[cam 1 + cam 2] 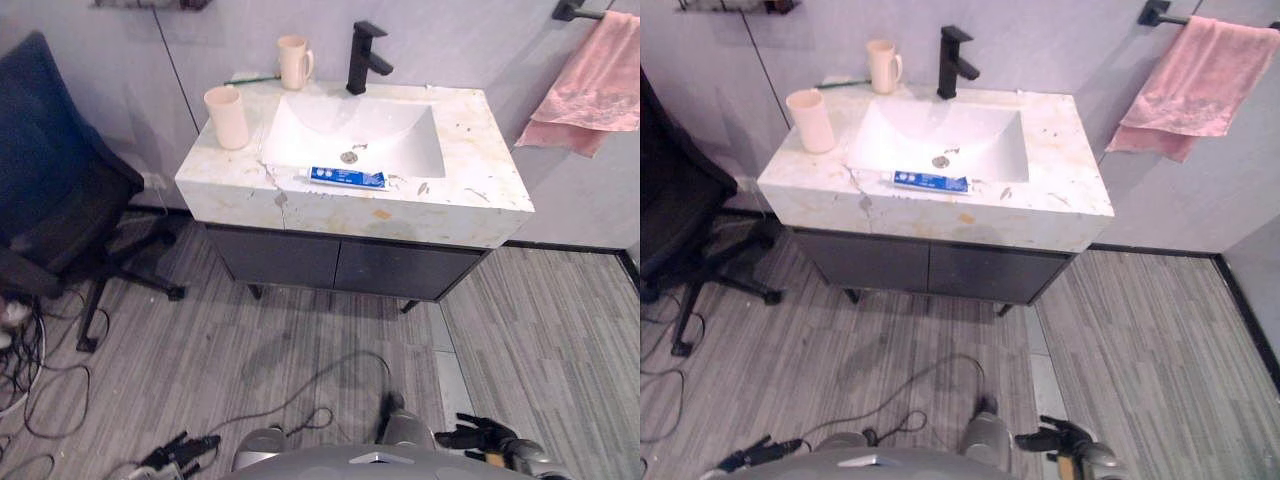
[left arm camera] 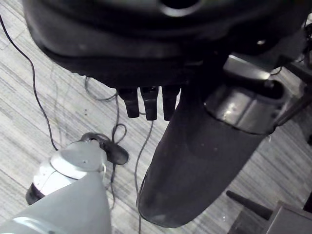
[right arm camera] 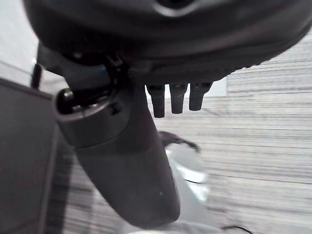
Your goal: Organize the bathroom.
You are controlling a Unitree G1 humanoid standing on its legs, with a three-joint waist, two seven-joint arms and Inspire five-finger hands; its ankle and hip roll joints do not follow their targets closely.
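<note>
Pink: two cups point(image 1: 227, 117) point(image 1: 294, 61), one towel point(image 1: 590, 85) — one toothpaste tube point(image 1: 346, 178).

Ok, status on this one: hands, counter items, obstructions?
Left robot hand and right robot hand open, low, empty. Toothpaste lying on sink front edge, two cups upright. Approach unobstructed.

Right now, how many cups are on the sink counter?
2. One cup stands on the counter's left side, beside the basin. The other cup, with a handle, stands at the back, left of the tap.
</note>
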